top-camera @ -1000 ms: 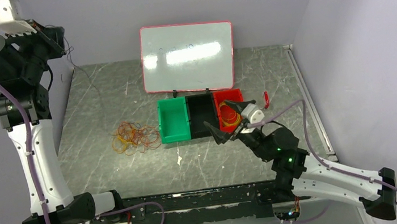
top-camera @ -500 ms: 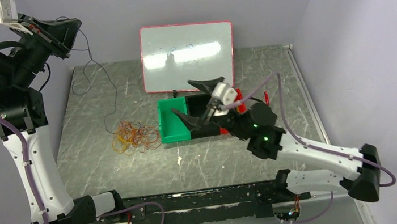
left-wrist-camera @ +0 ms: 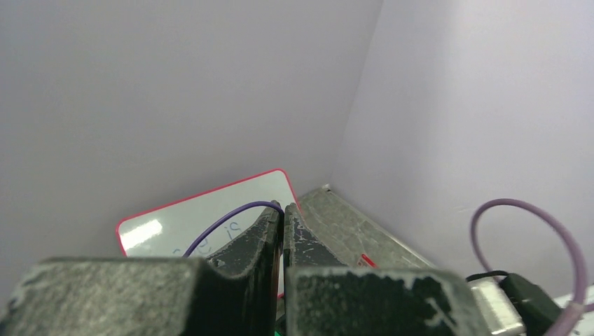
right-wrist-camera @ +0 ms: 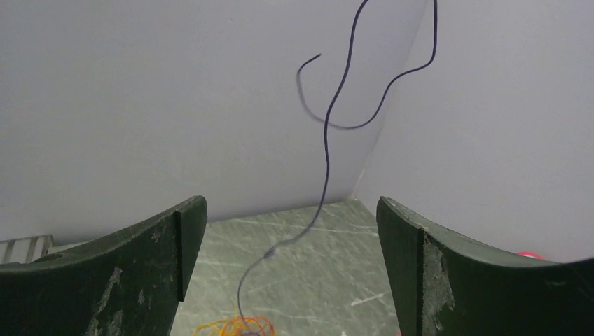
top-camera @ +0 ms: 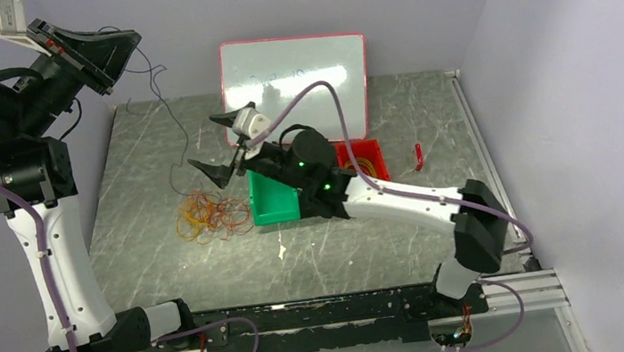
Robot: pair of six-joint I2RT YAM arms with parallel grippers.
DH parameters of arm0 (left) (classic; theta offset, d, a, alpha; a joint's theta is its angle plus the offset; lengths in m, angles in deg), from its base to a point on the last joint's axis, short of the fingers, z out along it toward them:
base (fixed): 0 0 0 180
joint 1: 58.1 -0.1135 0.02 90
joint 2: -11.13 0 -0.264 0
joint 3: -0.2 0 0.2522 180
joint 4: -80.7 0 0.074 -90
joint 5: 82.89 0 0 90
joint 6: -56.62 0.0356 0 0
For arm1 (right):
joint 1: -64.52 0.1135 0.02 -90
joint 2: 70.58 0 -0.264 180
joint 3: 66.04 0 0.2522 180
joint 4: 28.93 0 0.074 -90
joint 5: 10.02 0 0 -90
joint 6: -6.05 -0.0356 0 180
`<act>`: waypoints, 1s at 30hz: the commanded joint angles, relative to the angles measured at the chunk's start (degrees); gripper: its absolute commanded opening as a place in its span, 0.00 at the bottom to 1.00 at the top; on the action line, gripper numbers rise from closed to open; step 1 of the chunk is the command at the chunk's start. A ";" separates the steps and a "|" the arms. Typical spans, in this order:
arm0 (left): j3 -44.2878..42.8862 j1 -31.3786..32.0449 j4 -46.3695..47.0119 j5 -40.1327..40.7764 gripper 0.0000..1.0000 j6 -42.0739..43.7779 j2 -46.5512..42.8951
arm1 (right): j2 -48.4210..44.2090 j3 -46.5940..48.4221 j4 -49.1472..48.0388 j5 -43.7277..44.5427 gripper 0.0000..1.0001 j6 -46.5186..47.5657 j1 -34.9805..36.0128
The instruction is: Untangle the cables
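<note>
Overhead looks down; both wrist views face the back wall (right-wrist-camera: 140, 105).

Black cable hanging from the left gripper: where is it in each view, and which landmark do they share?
Top external: black cable hangs left of centre, from left gripper to the cable pile.
Left wrist: cable arcs to the shut fingertips, lower centre.
Right wrist: cable dangles at centre, between the right gripper's open fingers.
Shared landmark: the marbled table.
</note>
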 commanded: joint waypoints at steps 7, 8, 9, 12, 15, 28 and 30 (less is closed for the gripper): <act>4.66 0.20 15.36 -8.92 0.07 -10.83 -1.46 | 8.48 7.48 -10.50 -1.42 0.92 -5.73 -1.98; 5.07 0.25 16.84 -9.78 0.07 -11.82 -1.58 | 8.59 7.31 -11.23 -2.86 0.92 -7.29 -2.77; 5.50 0.19 18.31 -10.61 0.07 -12.80 -1.69 | 8.69 7.10 -12.01 -4.44 0.92 -9.05 -3.77; 6.98 0.19 22.78 -12.97 0.07 -15.67 -2.12 | 8.74 6.05 -15.22 -9.68 0.92 -14.83 -6.06; 8.61 0.25 26.87 -14.85 0.07 -18.18 -2.24 | 8.78 5.61 -16.65 -13.27 0.92 -16.54 -6.93; 13.49 0.21 38.75 -19.93 0.07 -26.43 -2.53 | 10.81 8.86 -14.83 -17.42 0.94 -15.73 -8.84; 13.53 0.23 38.14 -19.83 0.07 -26.03 -2.75 | 11.59 10.06 -14.10 -16.69 0.95 -15.18 -8.87</act>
